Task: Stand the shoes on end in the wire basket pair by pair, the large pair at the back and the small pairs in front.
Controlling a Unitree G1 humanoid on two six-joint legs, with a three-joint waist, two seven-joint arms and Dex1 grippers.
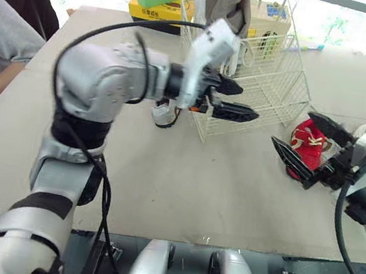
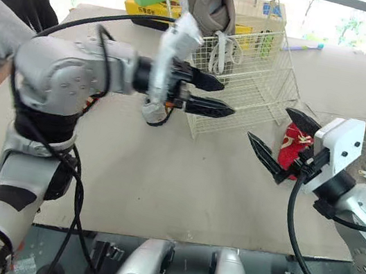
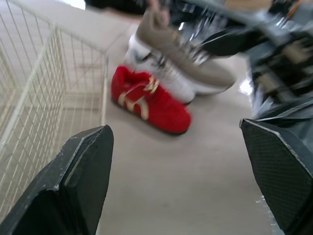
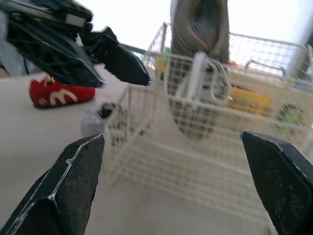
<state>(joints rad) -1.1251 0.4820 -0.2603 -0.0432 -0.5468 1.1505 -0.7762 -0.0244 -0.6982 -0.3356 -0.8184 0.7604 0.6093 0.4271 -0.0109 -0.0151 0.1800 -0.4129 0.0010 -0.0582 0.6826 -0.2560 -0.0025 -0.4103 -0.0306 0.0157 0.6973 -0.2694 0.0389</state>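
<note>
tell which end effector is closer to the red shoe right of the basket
Right. The right end effector sits open beside the red shoe; the left end effector is at the front of the wire basket, farther off.

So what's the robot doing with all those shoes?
The robot is filling a wire basket with shoes. One big brown shoe already stands on end at the back. Both grippers are open and empty: the left gripper hovers in front of the basket, the right gripper is next to a red shoe lying on the table.
</note>
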